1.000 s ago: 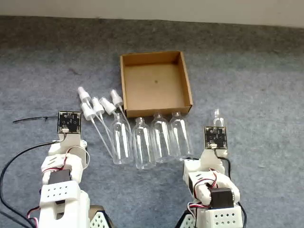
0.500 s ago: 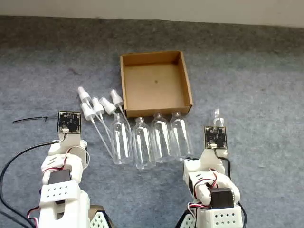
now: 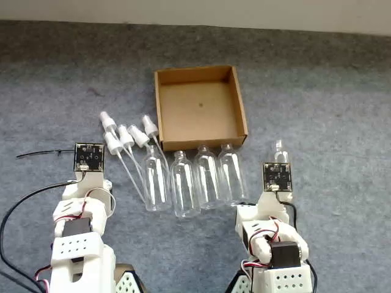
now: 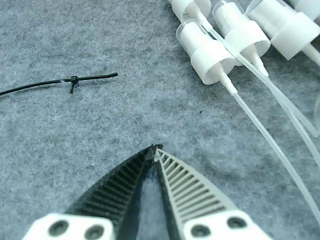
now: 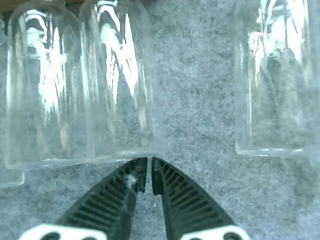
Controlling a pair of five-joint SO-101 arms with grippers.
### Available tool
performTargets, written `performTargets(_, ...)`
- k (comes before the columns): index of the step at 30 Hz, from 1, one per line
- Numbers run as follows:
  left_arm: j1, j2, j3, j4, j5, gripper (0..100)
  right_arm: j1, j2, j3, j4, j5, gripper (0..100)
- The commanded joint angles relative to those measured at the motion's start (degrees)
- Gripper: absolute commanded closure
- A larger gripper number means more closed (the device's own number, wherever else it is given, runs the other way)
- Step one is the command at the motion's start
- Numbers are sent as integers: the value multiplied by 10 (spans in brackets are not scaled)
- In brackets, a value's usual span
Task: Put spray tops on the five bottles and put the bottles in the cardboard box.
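Left end effector point(image 4: 154, 148): jaws closed tip to tip, nothing held, tips low over the grey worktop point(image 3: 317, 91). Ahead of the tips and apart from them lie the spray tops point(image 4: 212, 55). They are white, five by count from the high view point(image 3: 125, 135), and bunched together. Their thin tubes trail toward the bottles point(image 3: 206, 174). A black cable tie point(image 4: 72, 80) lies on the worktop to the other side of the tips.

Right end effector point(image 5: 148, 161): jaws all but closed, a thin slit between them, nothing held. The tips sit just short of the base of the nearest bottle in the row point(image 5: 120, 80).

Four clear bottles lie side by side, touching or nearly so, necks bare and pointing at the cardboard box point(image 3: 240, 104). The box sits open just beyond them. The fifth bottle point(image 5: 272, 75) lies apart from the row, on the right arm's side, also with a bare neck. In the high view it point(image 3: 280, 148) is partly hidden behind that arm's wrist.
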Motion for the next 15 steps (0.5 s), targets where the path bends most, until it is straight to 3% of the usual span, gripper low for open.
performTargets(1,9,-7,11,2,-2,993,-29,-3,77,0,-5,994)
performTargets(11,9,-7,11,2,-2,993,-87,-4,75,2,2,988)
performTargets(13,9,-7,11,2,-2,993,-87,-4,74,2,42,988)
performTargets(15,9,-7,11,2,-2,993,-83,-4,74,2,130,988)
